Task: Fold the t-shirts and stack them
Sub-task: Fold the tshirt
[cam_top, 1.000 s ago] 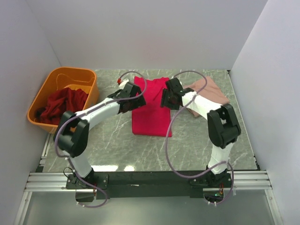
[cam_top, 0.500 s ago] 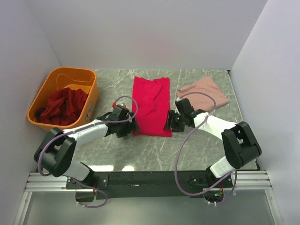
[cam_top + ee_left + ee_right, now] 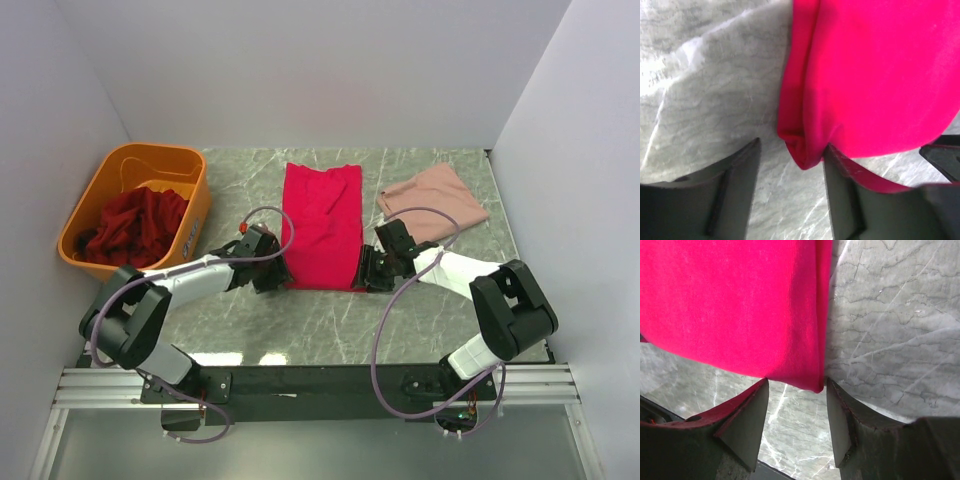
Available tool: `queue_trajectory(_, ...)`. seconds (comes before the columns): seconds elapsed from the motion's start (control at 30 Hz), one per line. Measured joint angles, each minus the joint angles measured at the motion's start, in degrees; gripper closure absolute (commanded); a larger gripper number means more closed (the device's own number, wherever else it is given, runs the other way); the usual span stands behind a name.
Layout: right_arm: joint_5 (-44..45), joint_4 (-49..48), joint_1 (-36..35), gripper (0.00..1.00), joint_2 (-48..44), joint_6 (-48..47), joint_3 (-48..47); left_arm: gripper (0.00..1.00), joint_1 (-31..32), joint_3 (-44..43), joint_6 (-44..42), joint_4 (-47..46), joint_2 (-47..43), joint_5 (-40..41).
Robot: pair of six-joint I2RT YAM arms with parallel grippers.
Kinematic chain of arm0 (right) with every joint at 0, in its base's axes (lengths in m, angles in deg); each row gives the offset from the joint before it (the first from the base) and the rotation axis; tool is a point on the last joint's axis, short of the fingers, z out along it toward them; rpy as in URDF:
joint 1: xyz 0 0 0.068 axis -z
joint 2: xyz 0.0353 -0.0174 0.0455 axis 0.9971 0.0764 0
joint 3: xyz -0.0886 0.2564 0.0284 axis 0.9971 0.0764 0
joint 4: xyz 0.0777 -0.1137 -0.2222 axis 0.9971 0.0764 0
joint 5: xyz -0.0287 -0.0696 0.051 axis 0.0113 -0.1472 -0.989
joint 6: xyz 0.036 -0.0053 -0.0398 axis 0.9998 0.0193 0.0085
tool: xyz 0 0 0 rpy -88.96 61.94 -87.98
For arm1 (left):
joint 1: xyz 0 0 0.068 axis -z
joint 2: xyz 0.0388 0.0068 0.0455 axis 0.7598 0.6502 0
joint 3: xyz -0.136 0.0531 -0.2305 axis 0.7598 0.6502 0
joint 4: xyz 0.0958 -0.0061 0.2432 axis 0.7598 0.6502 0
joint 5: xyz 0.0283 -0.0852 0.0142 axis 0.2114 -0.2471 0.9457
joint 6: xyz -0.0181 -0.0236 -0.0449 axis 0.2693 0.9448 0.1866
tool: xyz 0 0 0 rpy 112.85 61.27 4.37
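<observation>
A bright crimson-pink t-shirt lies folded into a long strip on the marble table. My left gripper stands open at its near left corner. In the left wrist view that corner pokes between the fingers, and the right finger touches the cloth. My right gripper is open at the near right corner, which sits between its fingertips. A pale salmon-pink t-shirt lies folded at the back right. Dark maroon-red t-shirts fill the tub.
An orange plastic tub stands at the back left of the table. White walls close in the back and both sides. The black rail with the arm bases runs along the near edge.
Both arms came back from the shirt's far part to its near corners and lowered there. The left jaws have narrowed around the left corner; the right jaws narrowed slightly.
</observation>
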Motion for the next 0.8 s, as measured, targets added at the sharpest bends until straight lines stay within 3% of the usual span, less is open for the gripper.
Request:
queue_trajectory(0.07, 0.13, -0.04, 0.00, 0.45, 0.09, 0.00, 0.00, 0.51, -0.24, 0.00, 0.22, -0.70, 0.76, -0.11)
queue_trajectory(0.3, 0.17, -0.52, 0.00, 0.52, 0.20, 0.07, 0.31, 0.99, -0.55, 0.00, 0.33, -2.91, 3.06, -1.84)
queue_trajectory(0.4, -1.79, -2.62, 0.00, 0.61, 0.22, 1.09, 1.49, 0.99, -0.61, 0.11, 0.11, -3.76, 3.26, -2.34)
queue_trajectory(0.43, -2.69, -4.04, 0.00, 0.72, 0.24, 1.55, 2.29, 0.99, -0.63, 0.26, 0.15, -4.00, 3.26, -2.47)
queue_trajectory(0.47, -3.48, -4.96, 0.02, 0.90, 0.24, 2.08, 3.06, 0.99, -0.66, 0.52, 0.20, -4.35, 3.17, -2.54)
queue_trajectory(0.5, -3.82, -5.55, 0.00, 0.98, 0.28, 2.47, 3.76, 0.99, -0.70, 1.01, 0.22, -4.92, 2.93, -2.62)
queue_trajectory(0.67, -5.68, -7.06, -0.09, 1.00, -0.83, 3.93, 6.19, 0.99, -0.63, 5.60, 1.40, -6.25, -1.40, -2.64)
queue_trajectory(0.8, -9.05, -6.95, -0.90, 1.00, -6.58, 4.52, 11.34, 0.99, 1.90, 9.79, 3.26, -1.95, -8.11, -2.01)
